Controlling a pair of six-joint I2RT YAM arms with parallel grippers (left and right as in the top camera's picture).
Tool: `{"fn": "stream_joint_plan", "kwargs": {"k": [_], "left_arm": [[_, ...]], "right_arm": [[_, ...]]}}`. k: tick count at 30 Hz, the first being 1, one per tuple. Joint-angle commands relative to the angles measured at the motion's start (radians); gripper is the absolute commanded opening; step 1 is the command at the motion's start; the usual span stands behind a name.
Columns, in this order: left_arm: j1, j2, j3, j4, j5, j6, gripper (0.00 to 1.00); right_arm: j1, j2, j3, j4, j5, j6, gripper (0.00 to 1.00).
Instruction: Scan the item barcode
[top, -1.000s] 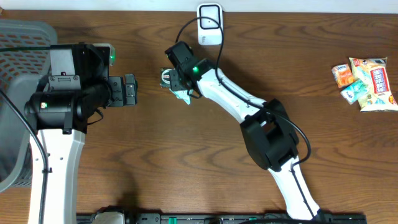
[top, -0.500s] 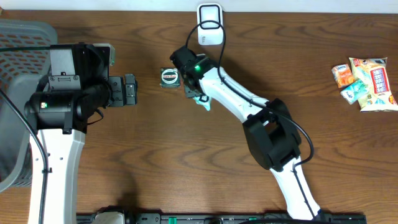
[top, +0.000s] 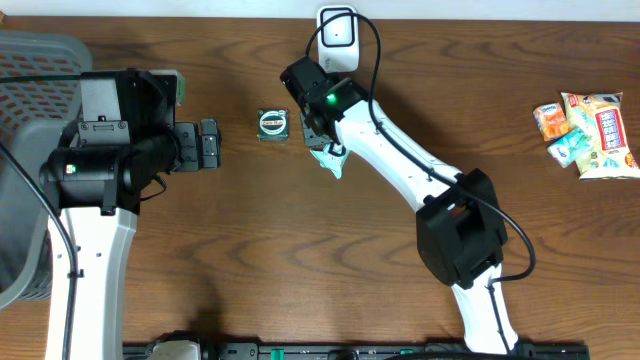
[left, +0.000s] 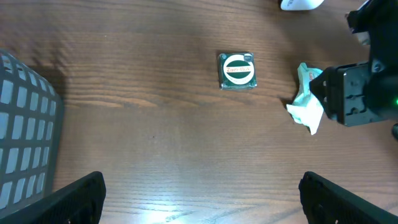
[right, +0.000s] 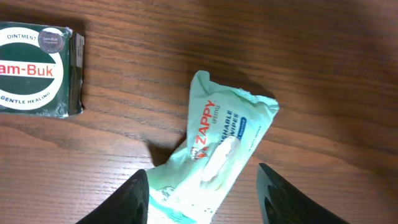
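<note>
A pale green Zappy wipes pack (right: 224, 143) lies on the table below the open fingers of my right gripper (right: 204, 199), tilted, with its shadow on the wood beside it. Neither finger presses its side; a narrow gap shows at the right fingertip. In the overhead view this gripper (top: 325, 148) and the pack (top: 331, 163) sit just below the white barcode scanner (top: 338, 40) at the table's back edge. My left gripper (left: 211, 205) stands wide open over bare wood, well left of the pack (left: 308, 106).
A green Zam-Buk tin (top: 271, 123) lies flat left of the right gripper. Several snack packets (top: 590, 130) lie at the far right. A grey basket (top: 30, 60) stands at the left edge. The arm's own cable loops over the right arm.
The right gripper has moved right and towards the scanner with the wipes pack, leaving the Zam-Buk tin uncovered on the table. The left arm has not moved.
</note>
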Motion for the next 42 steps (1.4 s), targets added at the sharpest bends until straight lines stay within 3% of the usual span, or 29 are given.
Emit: {"fn": "stream_joint_plan", "kwargs": {"k": [1,13,24,32,37,42], "left_arm": [[0.005,0.003,0.007,-0.002,-0.006,0.01,0.98],[0.005,0.003,0.007,-0.002,-0.006,0.01,0.98],[0.005,0.003,0.007,-0.002,-0.006,0.01,0.98],[0.005,0.003,0.007,-0.002,-0.006,0.01,0.98],[0.005,0.003,0.007,-0.002,-0.006,0.01,0.98],[0.005,0.003,0.007,-0.002,-0.006,0.01,0.98]], "right_arm": [[0.028,0.047,-0.005,0.0,0.061,0.063,0.48],[0.118,0.142,-0.005,-0.022,0.292,0.07,0.49],[0.107,0.206,-0.006,-0.079,0.301,0.069,0.5],[0.1,0.202,-0.002,-0.088,0.294,0.069,0.19],[0.053,0.152,0.011,-0.095,0.166,0.024,0.11],[-0.042,0.068,0.028,-0.09,-0.124,-0.09,0.08]]}}
